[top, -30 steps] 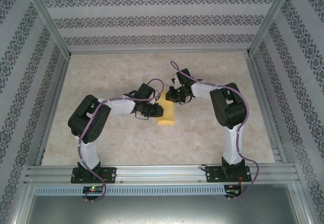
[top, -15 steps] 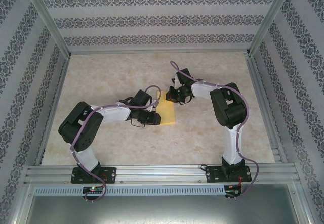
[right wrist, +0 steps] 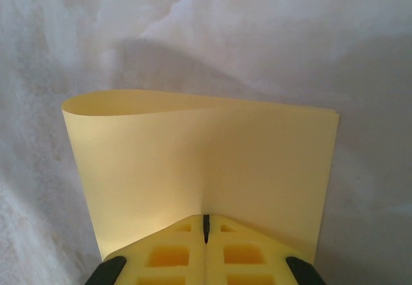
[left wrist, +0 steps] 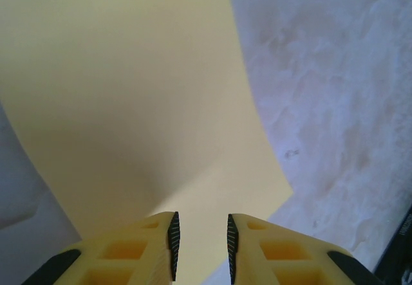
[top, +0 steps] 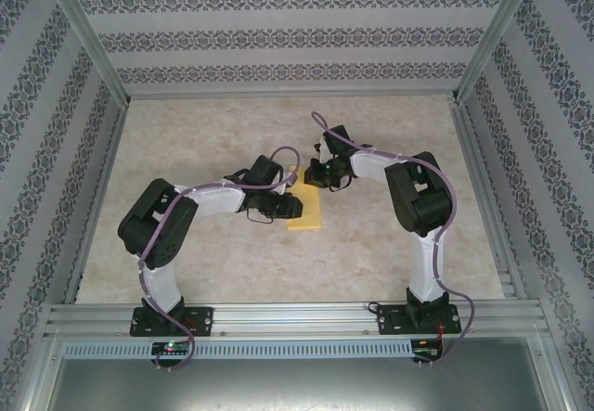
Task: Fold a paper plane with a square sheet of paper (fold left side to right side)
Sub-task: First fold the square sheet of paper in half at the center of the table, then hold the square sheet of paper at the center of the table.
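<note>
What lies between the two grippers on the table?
Top view: the thin yellow-orange square sheet of paper, curled over, spans from the left gripper to the right gripper.

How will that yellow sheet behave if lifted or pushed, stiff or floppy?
Probably floppy: the square sheet of paper curls over in a loop where the right gripper pinches it. Likely light, and a push might buckle it, thin as its edge looks.

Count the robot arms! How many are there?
2. The left arm reaches in from the left, the right arm from the right, meeting at the yellow paper.
</note>
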Robot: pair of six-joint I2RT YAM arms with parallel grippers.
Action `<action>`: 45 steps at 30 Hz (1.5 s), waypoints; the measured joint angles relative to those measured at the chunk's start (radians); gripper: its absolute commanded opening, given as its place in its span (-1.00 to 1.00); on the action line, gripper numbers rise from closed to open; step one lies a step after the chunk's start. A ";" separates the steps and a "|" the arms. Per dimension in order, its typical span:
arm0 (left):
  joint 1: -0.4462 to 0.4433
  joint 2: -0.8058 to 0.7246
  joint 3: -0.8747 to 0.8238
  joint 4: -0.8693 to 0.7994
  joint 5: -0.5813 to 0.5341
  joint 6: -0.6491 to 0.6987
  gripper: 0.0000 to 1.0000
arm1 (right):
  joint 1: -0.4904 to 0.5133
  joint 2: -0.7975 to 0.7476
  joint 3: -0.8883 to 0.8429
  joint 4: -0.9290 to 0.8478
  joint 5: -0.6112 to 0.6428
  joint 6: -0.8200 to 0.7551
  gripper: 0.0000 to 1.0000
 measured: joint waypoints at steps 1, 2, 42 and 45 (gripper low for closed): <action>0.000 0.007 0.000 0.000 0.000 0.000 -0.42 | 0.000 0.000 0.002 -0.003 0.001 0.000 -1.00; 0.000 0.009 -0.003 0.000 0.000 0.000 -0.42 | 0.000 0.000 0.002 -0.005 0.003 0.000 -1.00; 0.060 0.107 0.135 -0.026 0.094 -0.003 -0.40 | 0.000 0.000 0.019 -0.043 0.021 -0.023 -1.00; 0.060 0.142 0.137 -0.021 0.103 -0.003 -0.40 | 0.000 -0.001 0.019 -0.042 0.021 -0.023 -1.00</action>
